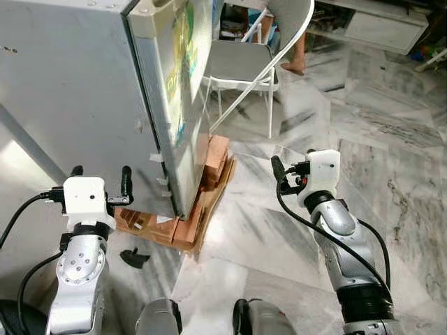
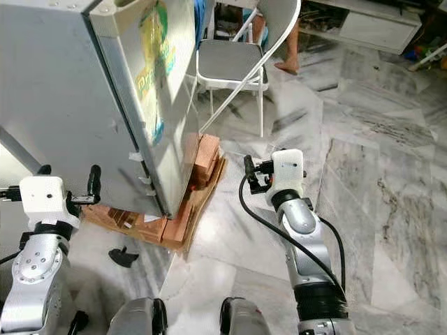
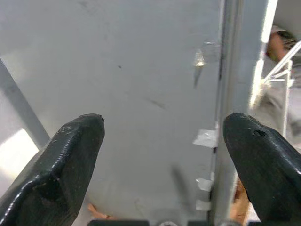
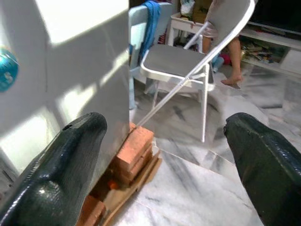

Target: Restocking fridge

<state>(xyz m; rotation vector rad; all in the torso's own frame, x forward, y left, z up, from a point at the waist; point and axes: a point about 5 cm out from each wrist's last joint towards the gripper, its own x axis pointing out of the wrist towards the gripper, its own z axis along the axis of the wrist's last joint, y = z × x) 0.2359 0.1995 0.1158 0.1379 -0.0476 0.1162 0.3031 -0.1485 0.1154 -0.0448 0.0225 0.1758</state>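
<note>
The grey fridge (image 1: 70, 91) stands at the left with its door shut, its plain side toward me. Its door front (image 1: 178, 63) carries colourful stickers and faces right. My left gripper (image 1: 102, 171) is raised just in front of the fridge's lower side, near the door edge. It is open, and the left wrist view has its fingers (image 3: 70, 155) wide apart over the grey panel (image 3: 141, 70). My right gripper (image 1: 279, 171) hangs over the marble floor right of the fridge. It is open and empty, with fingers (image 4: 66, 160) spread toward the fridge's corner.
The fridge rests on red bricks (image 1: 213, 157) and flattened cardboard (image 1: 150, 223). A grey folding chair (image 1: 241, 63) stands just beyond the door. A person's bare foot (image 1: 297, 66) is behind the chair. A small black piece (image 1: 134, 257) lies on the floor. A white cabinet (image 1: 384, 28) stands far right.
</note>
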